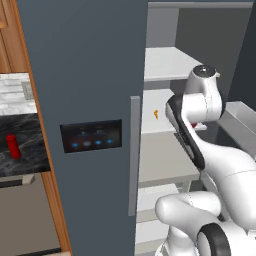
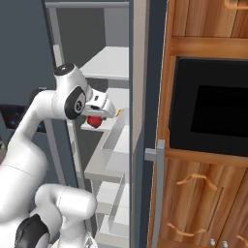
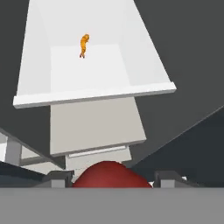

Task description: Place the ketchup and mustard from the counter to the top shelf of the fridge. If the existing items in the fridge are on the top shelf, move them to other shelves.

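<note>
Red ketchup (image 1: 13, 145) is waiting on the black marble counter (image 1: 30, 145) at far left, well apart from the fridge (image 1: 90, 75). Rightward, the tiny orange piece (image 1: 156, 114) is lying on a pale inner shelf (image 1: 165, 122). Further right, the tool (image 2: 97, 116) is gripping the small red ball (image 2: 95, 121); I judge it should be lowering it steadily onto a lower shelf, keeping clear of shelf edges.
</note>
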### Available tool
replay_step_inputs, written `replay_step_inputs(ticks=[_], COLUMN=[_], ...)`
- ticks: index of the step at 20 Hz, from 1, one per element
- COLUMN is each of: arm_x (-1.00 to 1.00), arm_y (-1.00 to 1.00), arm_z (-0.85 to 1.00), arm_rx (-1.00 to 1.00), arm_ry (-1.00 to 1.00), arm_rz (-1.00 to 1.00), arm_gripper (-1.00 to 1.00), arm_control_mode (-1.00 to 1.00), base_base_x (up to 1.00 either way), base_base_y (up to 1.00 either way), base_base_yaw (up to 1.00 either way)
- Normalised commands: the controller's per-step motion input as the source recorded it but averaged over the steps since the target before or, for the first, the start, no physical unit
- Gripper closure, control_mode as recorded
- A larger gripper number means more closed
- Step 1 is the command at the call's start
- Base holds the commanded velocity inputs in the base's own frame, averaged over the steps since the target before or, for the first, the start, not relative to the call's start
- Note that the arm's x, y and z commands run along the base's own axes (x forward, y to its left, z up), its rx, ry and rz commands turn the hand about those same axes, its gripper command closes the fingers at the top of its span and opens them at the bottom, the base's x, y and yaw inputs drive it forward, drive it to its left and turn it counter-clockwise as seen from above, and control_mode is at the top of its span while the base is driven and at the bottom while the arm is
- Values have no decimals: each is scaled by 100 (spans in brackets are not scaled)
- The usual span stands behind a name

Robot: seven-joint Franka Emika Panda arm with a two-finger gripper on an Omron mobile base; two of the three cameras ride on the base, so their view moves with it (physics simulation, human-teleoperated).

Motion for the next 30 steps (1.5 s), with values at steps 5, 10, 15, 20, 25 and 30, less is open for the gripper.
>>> replay_step_inputs(ticks=[5,10,15,20,25,30], arm_x=[31,55,67,60,72,95], arm_y=[-24,-22,-18,-17,-9,-7], arm_z=[-60,-2,0,-6,-22,-33], arm_rx=[-6,0,0,0,-1,-1], arm_ry=[-22,-10,0,0,0,0], arm_rz=[0,0,0,0,0,0], arm_gripper=[100,100,100,100,100,100], arm_control_mode=[-100,-100,-100,-100,-100,-100], base_base_x=[0,0,0,0,0,0], base_base_y=[0,0,0,0,0,0], base_base_yaw=[0,0,0,0,0,0])
